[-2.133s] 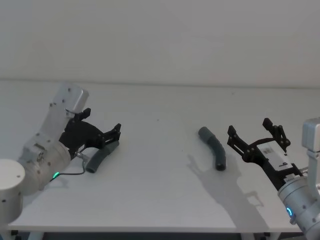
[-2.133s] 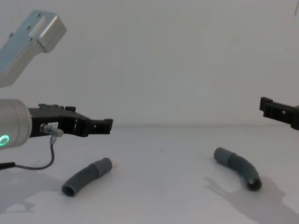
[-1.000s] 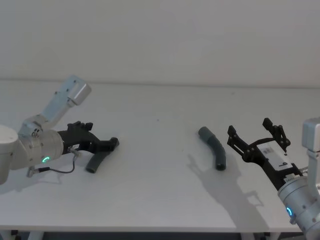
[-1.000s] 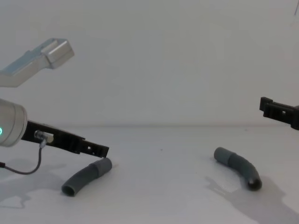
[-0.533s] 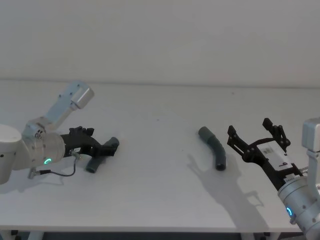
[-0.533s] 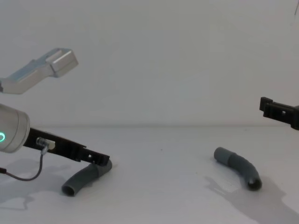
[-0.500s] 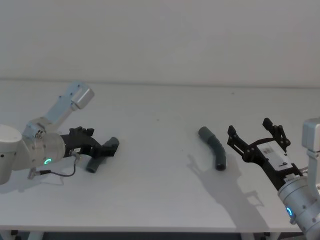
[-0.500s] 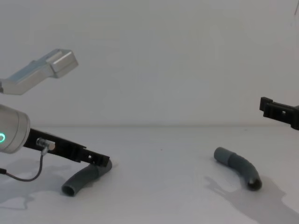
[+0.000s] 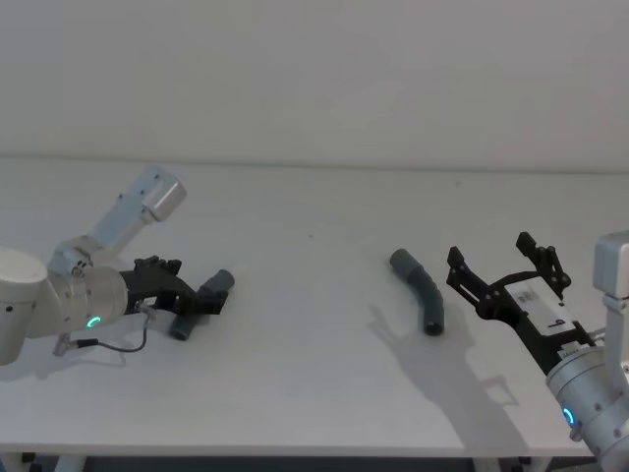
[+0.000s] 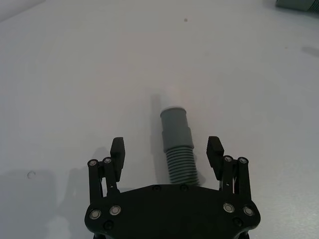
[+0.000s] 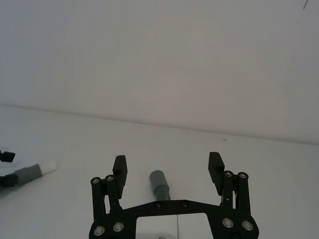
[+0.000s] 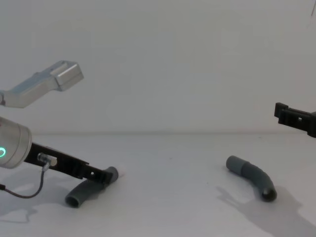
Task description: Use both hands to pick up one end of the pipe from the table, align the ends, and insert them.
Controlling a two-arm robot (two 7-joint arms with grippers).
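Straddling the pipe (image 10: 176,139), left gripper (image 10: 166,147), fingers (image 10: 117,149) parted.

Looking down from the head view, the left gripper (image 9: 208,298) lies across the middle of the left pipe piece (image 9: 183,328), and just its two ends peek out. In the left wrist view that piece's ribbed body runs under the gripper's black frame, hiding its far end. A grey shape (image 10: 299,4) at the corner is cut off; I can't tell what it is. In the right wrist view the right gripper (image 11: 168,163) hides all but the collared end of the right pipe piece (image 11: 158,182). The chest view's edge cuts that gripper to a black stub.
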